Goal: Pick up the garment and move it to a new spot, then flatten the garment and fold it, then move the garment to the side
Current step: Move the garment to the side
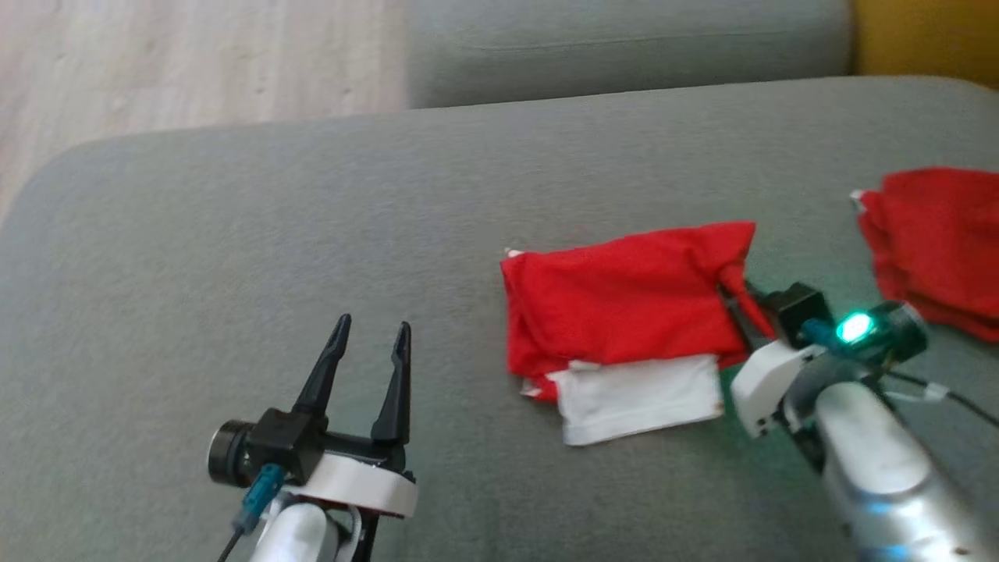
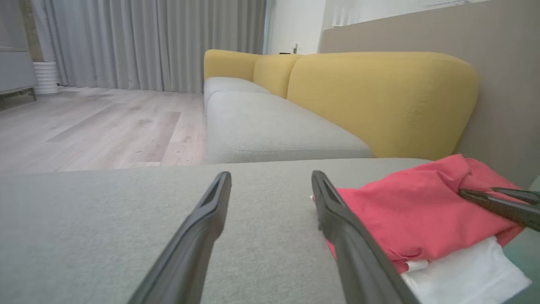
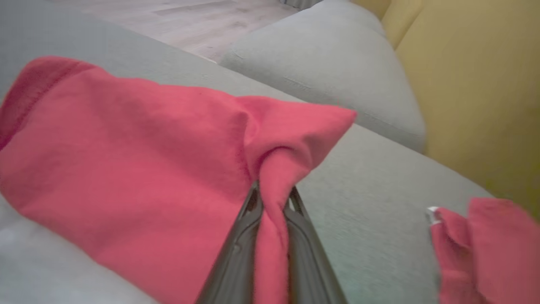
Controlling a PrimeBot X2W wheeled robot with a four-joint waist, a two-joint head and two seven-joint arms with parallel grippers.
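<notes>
A folded red and white garment (image 1: 624, 300) lies on the grey sofa cushion (image 1: 312, 234), its white part toward me. My right gripper (image 1: 737, 293) is shut on the garment's right edge; in the right wrist view a pinch of red cloth (image 3: 274, 185) is bunched between the two fingers (image 3: 236, 253). The left wrist view shows the garment (image 2: 413, 211) at the right, with the right gripper's fingers (image 2: 498, 202) clamped on its far edge. My left gripper (image 1: 373, 351) stands open over bare cushion, left of the garment and apart from it, nothing between its fingers (image 2: 198, 236).
A second red garment (image 1: 936, 242) lies at the cushion's right edge, also in the right wrist view (image 3: 485, 249). Behind are another grey seat cushion (image 1: 624, 47), yellow backrests (image 2: 379, 97) and wooden floor (image 1: 195, 62) at the upper left.
</notes>
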